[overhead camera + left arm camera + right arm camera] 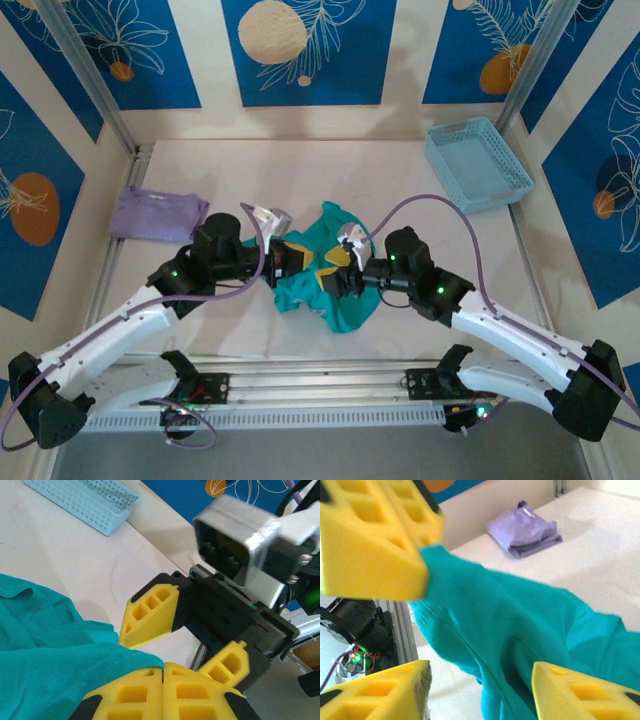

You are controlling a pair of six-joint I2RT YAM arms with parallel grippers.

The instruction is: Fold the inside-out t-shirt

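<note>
Closest to the lens in the left wrist view, the left gripper [162, 672] has its two yellow foam fingers pressed flat together, with a hemmed edge of the inside-out t-shirt [45, 645] pinched in the seam between them. Facing it just beyond, the right gripper [167, 650] stands with its two yellow fingers spread well apart. In its own wrist view a drape of teal cloth hangs in the gap between them, and neither pad is closed on it. From the clamped left fingers the cloth runs out in one loose, rumpled sweep. From above, the single t-shirt lies bunched and creased in the middle of the table [400, 170], with both grippers meeting over it, and the two white arms reach in from the left and right near corners. One pale lavender folded garment [158, 213] lies on the table to the left, well apart from the shirt. One light blue perforated basket [445, 172] sits at the far right corner, also well apart.
</note>
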